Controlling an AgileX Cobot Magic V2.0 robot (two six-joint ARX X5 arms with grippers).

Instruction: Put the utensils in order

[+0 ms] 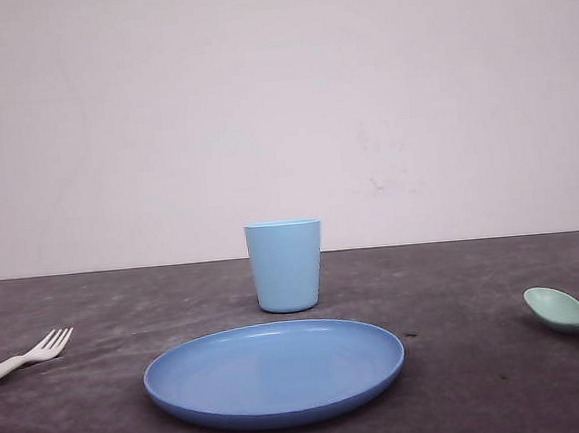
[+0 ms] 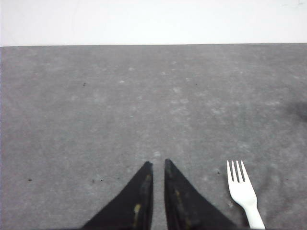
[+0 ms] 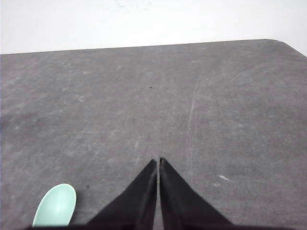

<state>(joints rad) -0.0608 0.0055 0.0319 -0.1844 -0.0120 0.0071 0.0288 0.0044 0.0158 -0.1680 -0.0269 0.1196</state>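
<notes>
- While both my arms hang over the dark grey table point(image 1: 485, 402), the setting lies laid out in the front view: a round blue plate point(image 1: 275, 373) at lower centre and a light blue cup point(image 1: 285, 266) upright just behind it, apart from the rim.
- At the lower left edge of the front view rests the white fork point(image 1: 30, 356), tines pointing toward the plate, handle cut off by the frame edge, well apart from the plate.
- At the right edge of the same view lies the mint-green spoon point(image 1: 568, 313), its oval bowl facing up and turned toward the plate, also well apart from it.
- My left gripper point(image 2: 158, 164) appears at the bottom centre of the left wrist view, its black fingers point(image 2: 141, 191) drawn almost together with a thin slit between the tips and nothing held; the fork point(image 2: 243, 191) lies flat in the lower right of that frame, near but not touching.
- My right gripper point(image 3: 158, 161) sits at the bottom centre of the right wrist view, tips pressed together on nothing; the spoon's bowl point(image 3: 56, 211) shows in the lower left corner, clear of the fingers.
</notes>
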